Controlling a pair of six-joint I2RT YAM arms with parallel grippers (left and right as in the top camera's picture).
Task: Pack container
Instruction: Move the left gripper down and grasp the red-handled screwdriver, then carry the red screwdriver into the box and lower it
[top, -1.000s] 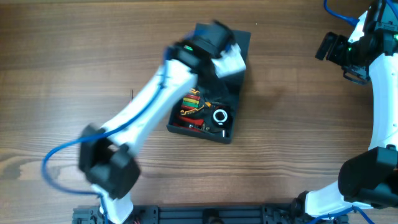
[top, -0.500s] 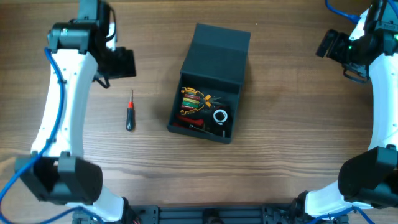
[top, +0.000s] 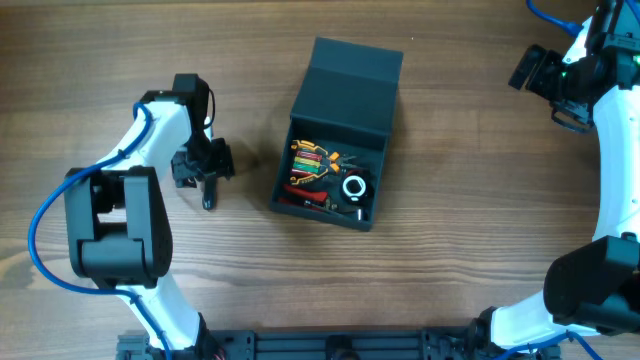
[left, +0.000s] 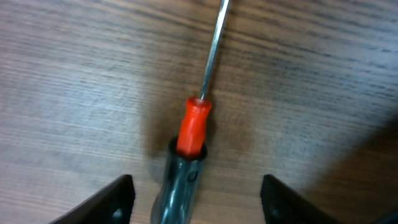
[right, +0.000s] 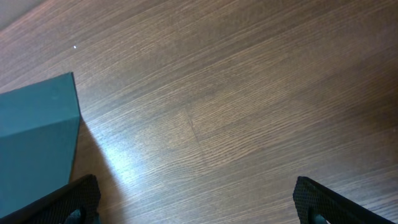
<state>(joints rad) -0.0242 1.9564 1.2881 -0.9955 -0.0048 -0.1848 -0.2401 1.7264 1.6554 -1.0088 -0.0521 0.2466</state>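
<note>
The dark teal-grey container stands open at the table's middle, lid flat behind it, with several colourful hand tools inside. A corner of it shows in the right wrist view. A screwdriver with a red and dark handle lies on the table to the container's left; its handle end shows in the overhead view. My left gripper is open, right above the screwdriver, with the handle between its fingers; it also shows in the overhead view. My right gripper is open and empty at the far right, high over bare wood.
My left arm swung away from the container to the far left, then came down over the screwdriver. The right arm has not moved.
</note>
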